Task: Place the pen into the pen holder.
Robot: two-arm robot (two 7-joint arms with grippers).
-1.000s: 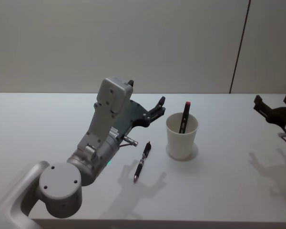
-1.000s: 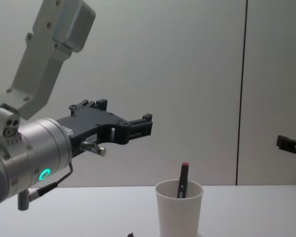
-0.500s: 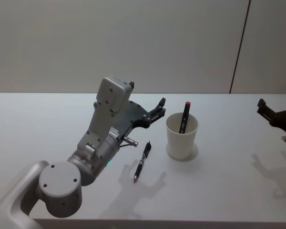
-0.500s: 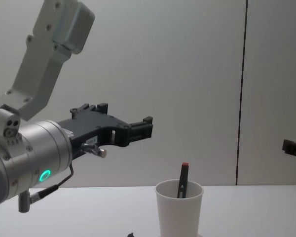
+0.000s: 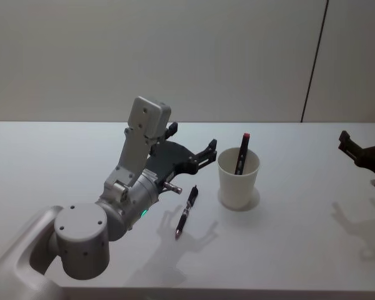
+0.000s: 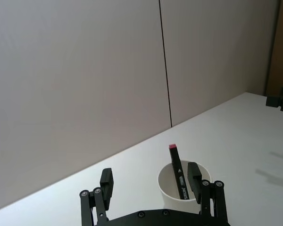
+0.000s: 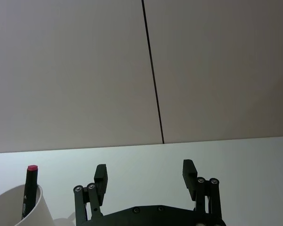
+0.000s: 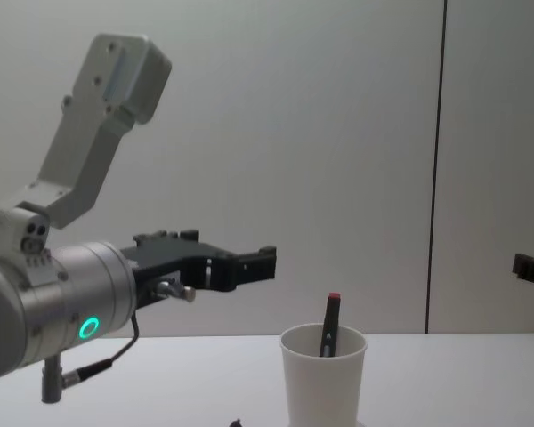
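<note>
Black left pincer (image 5: 192,139) lower, beside pen holder (image 5: 239,184)

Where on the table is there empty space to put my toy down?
The widest bare patch of table lies between the cup and the right gripper, out at the right edge. The back left corner is bare too. It is crowded just left of the cup: a pen lies there, with the open left gripper hovering close by.

The left gripper (image 8: 263,263) hovers above-left of the pen holder (image 8: 325,384) — red-capped pen (image 8: 327,322) inside.
</note>
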